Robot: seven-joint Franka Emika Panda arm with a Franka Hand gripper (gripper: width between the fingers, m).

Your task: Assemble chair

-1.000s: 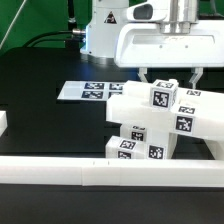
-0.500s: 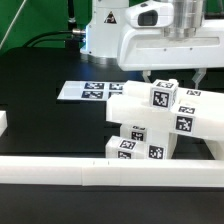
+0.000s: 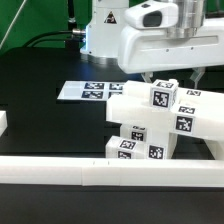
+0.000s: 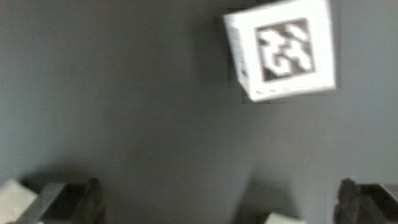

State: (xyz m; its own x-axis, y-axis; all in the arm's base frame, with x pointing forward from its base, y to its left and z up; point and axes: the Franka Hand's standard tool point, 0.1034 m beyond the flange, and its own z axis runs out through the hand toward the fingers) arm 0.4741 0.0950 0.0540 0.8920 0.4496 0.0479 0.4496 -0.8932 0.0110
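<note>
The chair (image 3: 155, 125) is a stack of chunky white tagged parts at the exterior view's right, against the front rail. Its topmost tagged block (image 3: 163, 96) sits in front of my gripper (image 3: 171, 77). The gripper hangs low behind the chair, open and empty, not touching it. In the wrist view the two dark fingertips (image 4: 71, 200) stand wide apart over the dark table with nothing between them, the gripper (image 4: 222, 205) being empty. One white tagged part (image 4: 285, 50) shows farther off.
The marker board (image 3: 86, 90) lies flat on the black table behind the chair. A long white border rail (image 3: 90, 172) runs along the front, with a short rail end (image 3: 3, 122) at the exterior view's left. The robot base (image 3: 105, 30) stands at the back.
The arm's wrist and hand body have turned a little. The fingers stay open behind the chair, and the chair has not moved.
</note>
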